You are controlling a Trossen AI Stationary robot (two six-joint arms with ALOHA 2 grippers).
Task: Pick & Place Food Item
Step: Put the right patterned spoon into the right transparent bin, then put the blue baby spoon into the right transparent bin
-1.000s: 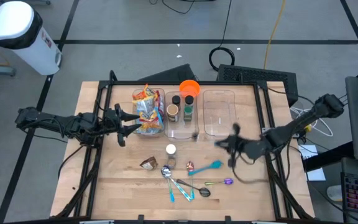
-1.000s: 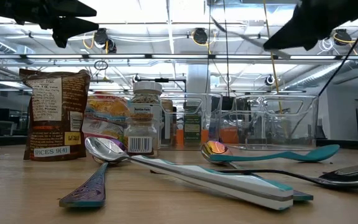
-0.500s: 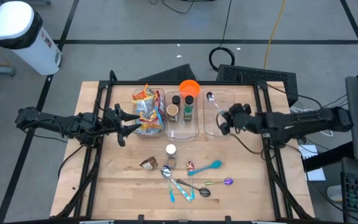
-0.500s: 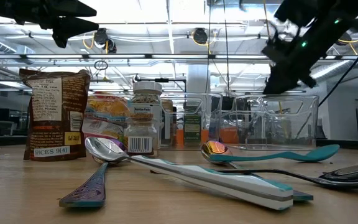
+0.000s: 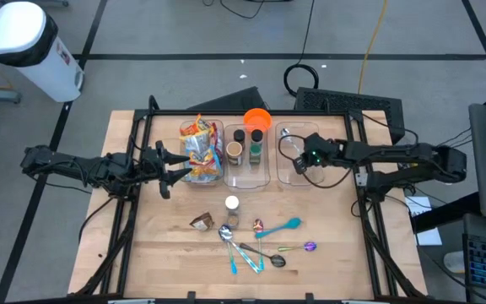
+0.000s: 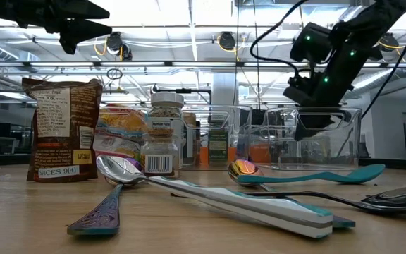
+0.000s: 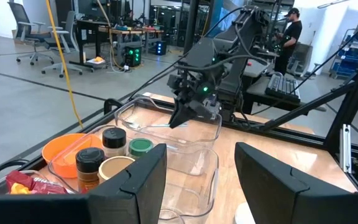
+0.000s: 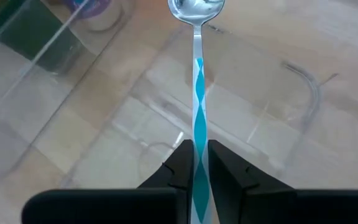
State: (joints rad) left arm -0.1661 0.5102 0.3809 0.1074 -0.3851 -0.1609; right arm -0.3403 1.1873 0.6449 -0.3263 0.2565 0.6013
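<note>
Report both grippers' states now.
Left gripper: open, empty, beside the snack bin.
Right gripper: shut on a teal-striped spoon over the clear bin.

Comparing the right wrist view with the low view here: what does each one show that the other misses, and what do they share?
Only the right wrist view shows the striped spoon pinched between the right hand's fingers, its bowl pointing away over the clear bin's floor. Only the low view shows the spice pouch, the spice jar, the cutlery lying on the table, and the left hand hanging overhead. Both show the right hand over the empty clear bin.
</note>
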